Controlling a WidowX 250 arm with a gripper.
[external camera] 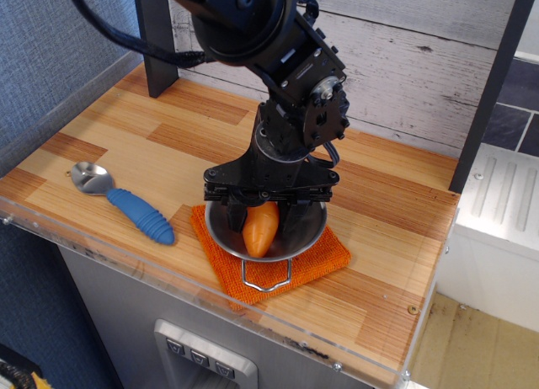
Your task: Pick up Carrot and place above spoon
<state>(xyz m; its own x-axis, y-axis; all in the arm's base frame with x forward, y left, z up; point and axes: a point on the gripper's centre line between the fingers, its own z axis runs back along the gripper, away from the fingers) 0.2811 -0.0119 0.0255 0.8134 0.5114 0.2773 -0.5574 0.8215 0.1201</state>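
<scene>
The orange toy carrot (260, 228) lies in a steel two-handled bowl (307, 234) near the front of the wooden counter. My black gripper (263, 220) is lowered into the bowl with one finger on each side of the carrot, close against it; the jaws look closed on it. The carrot's upper end is hidden by the gripper. The spoon (126, 202), with a silver bowl and ribbed blue handle, lies at the front left, well apart from the gripper.
The bowl stands on a flat orange woven cloth (324, 258). A dark post (155, 44) stands at the back left and a white plank wall behind. The counter's front edge has a clear plastic lip (168, 275).
</scene>
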